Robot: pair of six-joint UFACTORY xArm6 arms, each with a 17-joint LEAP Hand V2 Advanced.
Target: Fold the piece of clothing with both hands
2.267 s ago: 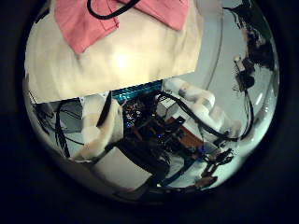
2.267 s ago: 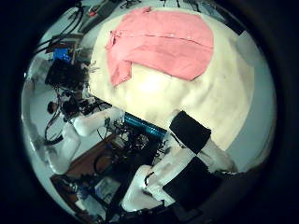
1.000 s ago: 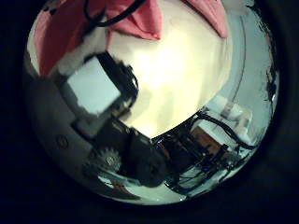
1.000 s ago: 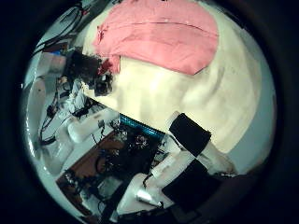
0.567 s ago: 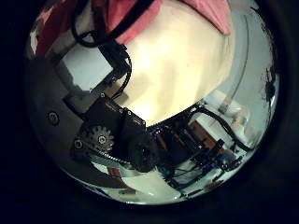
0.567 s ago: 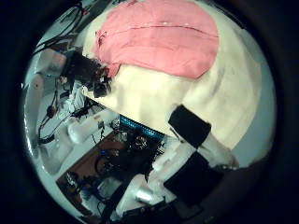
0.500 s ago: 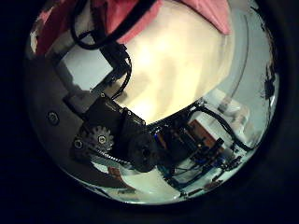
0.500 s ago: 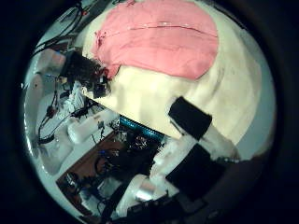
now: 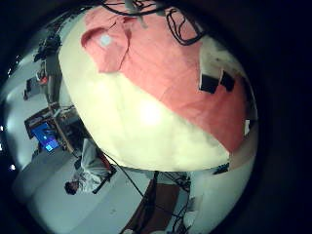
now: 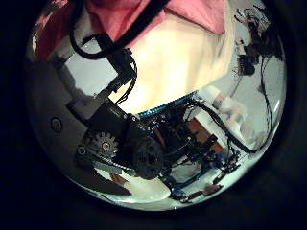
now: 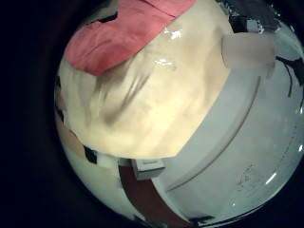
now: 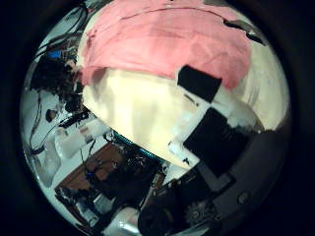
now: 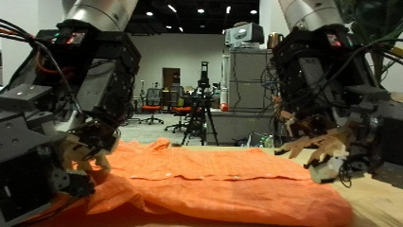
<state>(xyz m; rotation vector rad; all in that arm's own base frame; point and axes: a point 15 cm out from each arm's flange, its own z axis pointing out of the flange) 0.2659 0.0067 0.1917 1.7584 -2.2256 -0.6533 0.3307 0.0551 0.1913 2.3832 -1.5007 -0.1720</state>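
Now orange garment (image 13: 214,184) between both hands.

Orange garment (image 13: 214,184) is lying spread flat, lightly wrinkled, on the cream-covered table (image 13: 378,203), stretching between both sets of fingers, one edge bunching by the left fingers (image 13: 78,161).

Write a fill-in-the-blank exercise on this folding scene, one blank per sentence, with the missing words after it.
1. The garment spread out on the table is ____ in colour.
2. The left hand has its fingers at the garment's edge, while the right hand hangs ____ the cloth without touching it.
3. The right hand's fingers are relaxed and hold ____.

Missing words: orange; above; nothing
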